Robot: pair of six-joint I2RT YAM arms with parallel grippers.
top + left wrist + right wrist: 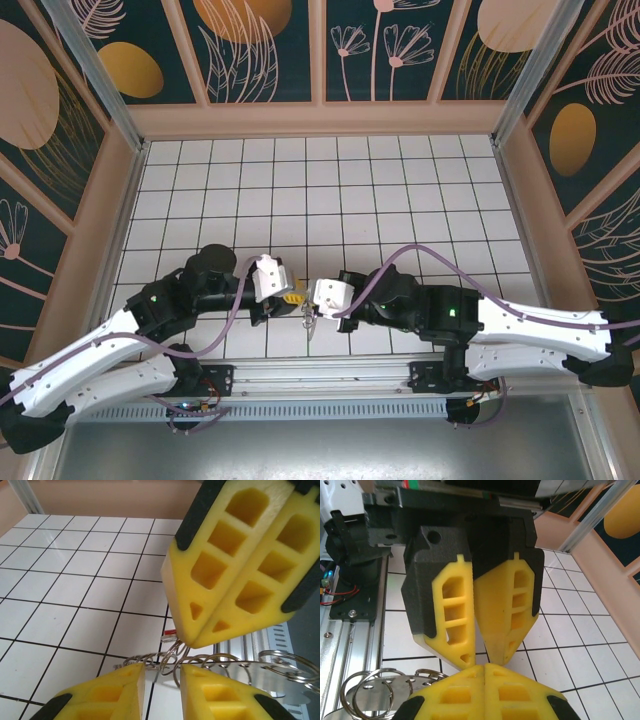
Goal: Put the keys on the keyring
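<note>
The keyring (175,661) hangs as a tangle of wire loops between the two grippers, above the tiled table (75,590) near its front edge, with more rings and a metal disc trailing off to one side (370,692). The key (170,631) shows as a sliver of red just beside the loops. The right gripper (197,641) has its jaws pressed shut on the loops at their tips. The left gripper (162,676) sits just below with its jaws narrowly parted, the wire at the mouth of the gap.

The key (170,631) is a red sliver, the rest hidden behind the right gripper (201,640). The keyring (175,656) runs off the frame's right edge.
</note>
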